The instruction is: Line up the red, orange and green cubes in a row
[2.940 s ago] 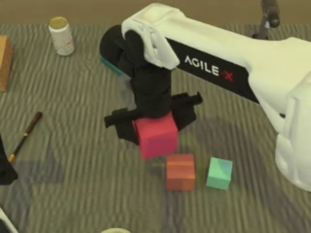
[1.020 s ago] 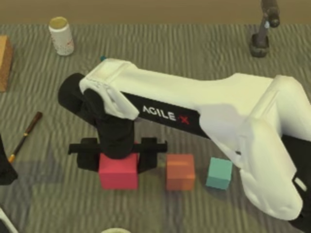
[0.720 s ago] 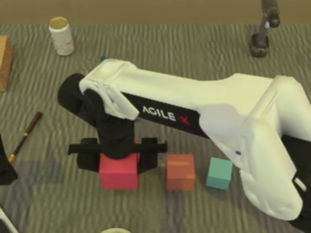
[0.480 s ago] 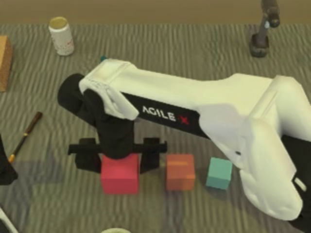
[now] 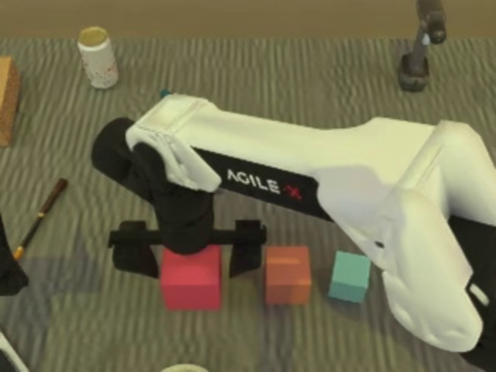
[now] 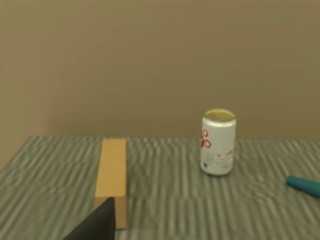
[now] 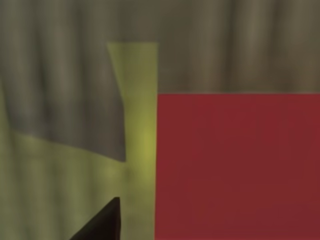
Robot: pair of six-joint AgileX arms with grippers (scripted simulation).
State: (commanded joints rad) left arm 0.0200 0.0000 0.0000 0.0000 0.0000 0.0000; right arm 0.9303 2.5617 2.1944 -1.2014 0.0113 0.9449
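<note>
Three cubes stand in a row near the table's front edge: the red cube on the left, the orange cube in the middle, the green cube on the right. My right gripper hovers over the red cube's far side, open. Its fingers are spread wider than the cube and stand off its sides. In the right wrist view the red cube rests on the cloth, with a gap between it and one fingertip. My left gripper is parked at the left edge, open and empty.
A white can and a tan cork block stand at the back left. A brown brush lies on the left side. A dark stand rises at the back right. A teal object lies to the right of the can.
The right arm carried the red cube leftward and forward and set it down left of the orange cube. In the last half second its fingers spread off the cube.
</note>
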